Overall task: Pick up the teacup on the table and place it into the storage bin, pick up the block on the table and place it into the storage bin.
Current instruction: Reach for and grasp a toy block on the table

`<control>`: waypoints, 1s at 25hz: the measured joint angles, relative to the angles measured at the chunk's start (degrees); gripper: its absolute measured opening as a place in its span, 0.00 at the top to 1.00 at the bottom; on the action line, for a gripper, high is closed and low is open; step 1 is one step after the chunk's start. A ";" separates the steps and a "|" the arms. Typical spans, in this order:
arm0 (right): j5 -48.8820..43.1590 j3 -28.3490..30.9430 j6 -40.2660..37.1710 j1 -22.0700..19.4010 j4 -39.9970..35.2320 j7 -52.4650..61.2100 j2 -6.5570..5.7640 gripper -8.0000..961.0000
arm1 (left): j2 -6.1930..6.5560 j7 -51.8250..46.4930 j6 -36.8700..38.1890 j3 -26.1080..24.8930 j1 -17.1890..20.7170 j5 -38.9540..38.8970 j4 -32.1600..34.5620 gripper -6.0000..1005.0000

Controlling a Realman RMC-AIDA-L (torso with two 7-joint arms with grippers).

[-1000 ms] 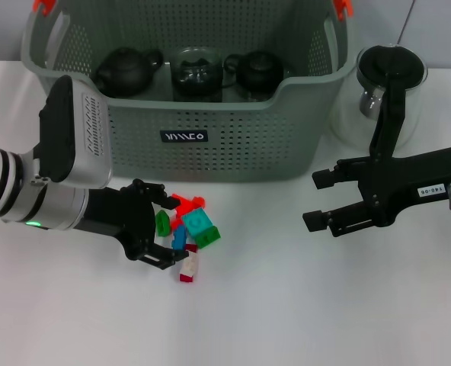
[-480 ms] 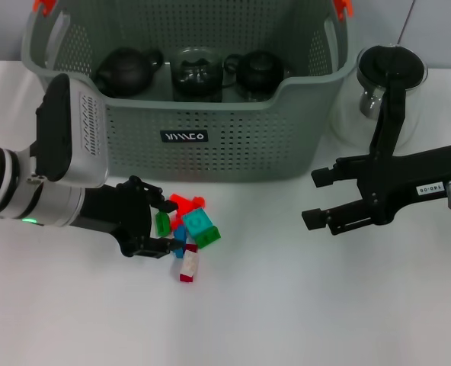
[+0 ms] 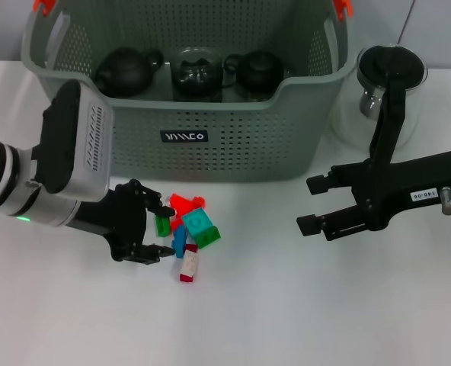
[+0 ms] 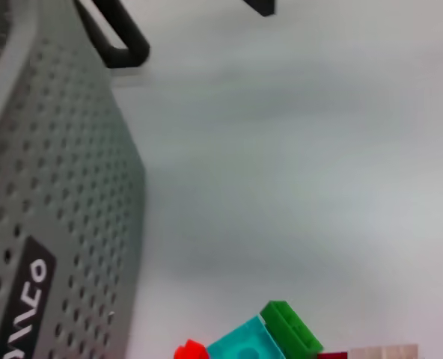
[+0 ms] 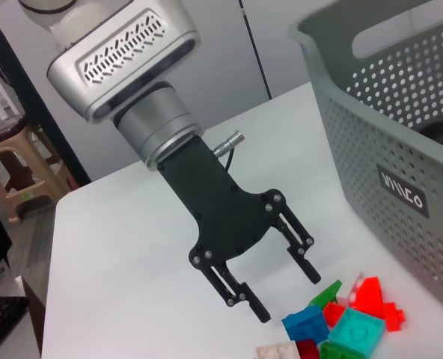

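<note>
A pile of small coloured blocks (image 3: 189, 231) lies on the white table in front of the storage bin (image 3: 210, 156). My left gripper (image 3: 156, 231) is open at the pile's left edge, low over the table, with a green block (image 3: 162, 223) just at its fingertips. The right wrist view shows the same left gripper (image 5: 287, 295) open beside the blocks (image 5: 341, 329). My right gripper (image 3: 310, 203) hangs open over bare table to the right. No teacup shows on the table. Two dark tea vessels (image 3: 126, 72) and a glass one (image 3: 197, 70) sit inside the bin.
A glass pitcher (image 3: 389, 88) with a black handle stands at the back right, just behind my right arm. The bin's perforated wall (image 4: 57, 224) is close beside the blocks (image 4: 270, 342). White table stretches in front of both arms.
My left gripper has drawn slightly back to the left at the pile's edge and has partly closed. My right gripper has drifted a little left and down.
</note>
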 joint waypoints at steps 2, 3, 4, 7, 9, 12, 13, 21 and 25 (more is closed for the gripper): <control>0.00 0.01 0.02 0.00 0.11 0.37 0.00 0.05 | 0.00 0.47 -0.12 0.41 -0.10 0.43 0.01 0.41; 0.01 0.07 0.04 0.00 0.20 0.53 0.00 0.05 | -0.04 0.69 -0.25 0.86 -0.16 0.65 0.04 0.41; 0.02 0.19 0.06 0.00 0.27 0.63 0.00 0.05 | -0.05 0.74 -0.39 1.32 -0.24 0.74 0.08 0.41; 0.04 0.72 0.05 -0.01 0.36 0.64 0.00 0.05 | -0.02 0.64 -0.43 1.99 -0.54 1.24 0.13 0.41; 0.05 0.84 0.03 -0.03 0.40 0.63 0.00 0.05 | -0.17 0.29 -0.42 2.14 -0.93 2.56 0.13 0.41; 0.08 0.92 0.04 -0.03 0.44 0.63 0.00 0.05 | -0.42 -0.62 -0.14 2.23 -1.83 4.77 0.13 0.41; 0.09 1.03 0.07 -0.02 0.44 0.63 0.00 0.05 | -0.45 -1.14 0.08 2.39 -2.17 5.34 0.14 0.41; 0.10 1.32 0.22 0.02 0.44 0.63 0.00 0.05 | -0.50 -5.73 2.17 5.30 -3.80 8.45 3.22 0.41; 0.10 1.32 0.25 -0.04 0.43 0.63 -0.01 0.05 | -0.58 -9.06 2.46 8.09 -4.77 11.70 4.29 0.41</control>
